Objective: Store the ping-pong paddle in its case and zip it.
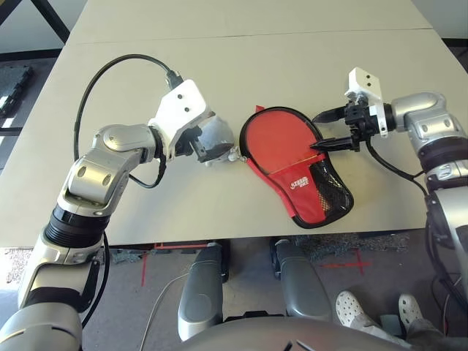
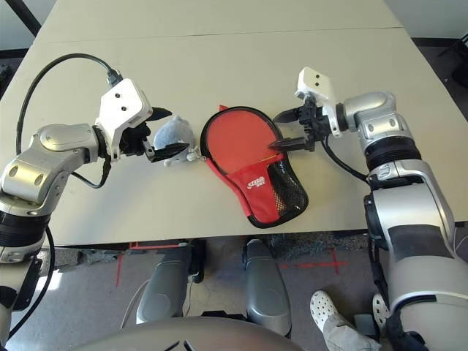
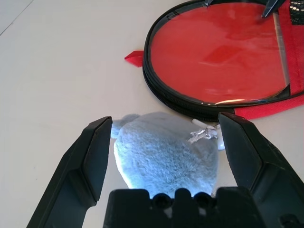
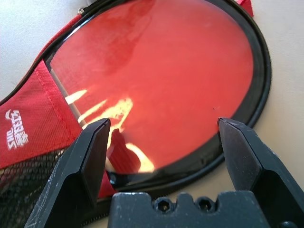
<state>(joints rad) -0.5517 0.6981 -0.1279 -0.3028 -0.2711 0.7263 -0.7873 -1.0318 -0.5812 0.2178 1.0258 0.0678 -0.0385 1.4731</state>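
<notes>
Nearest the camera, at the lower right of the head views, a person's white shoes (image 1: 355, 307) stand on the floor below the tabletop's front edge. On the pale tabletop (image 1: 219, 80), the case (image 1: 303, 183) lies at the centre of the frame, a little right of the middle, its narrow end with the black mesh pocket (image 1: 330, 191) and small white logo (image 1: 300, 180) pointing toward the lower right and its round end toward the upper left. The round end shows a smooth, glossy red face ringed by black edging; whether that face is the ping-pong paddle itself or the case's own panel I cannot tell. A short red tab sticks out from the round end's rim.

Just left of the case's round end sits a small grey-white furry toy (image 1: 216, 139), close beside the black rim with a little silver clasp between them. The left pincer (image 2: 164, 131) reaches in from the left with its black fingers spread wide, one on each side of the toy, not pressing it.

At the right of the frame, the right pincer (image 1: 327, 129) points leftward over the case's right edge, its fingers (image 4: 92, 156) also spread wide and holding nothing, the lower tip right at the case's rim.

Farther back, a seam runs across the tabletop.
</notes>
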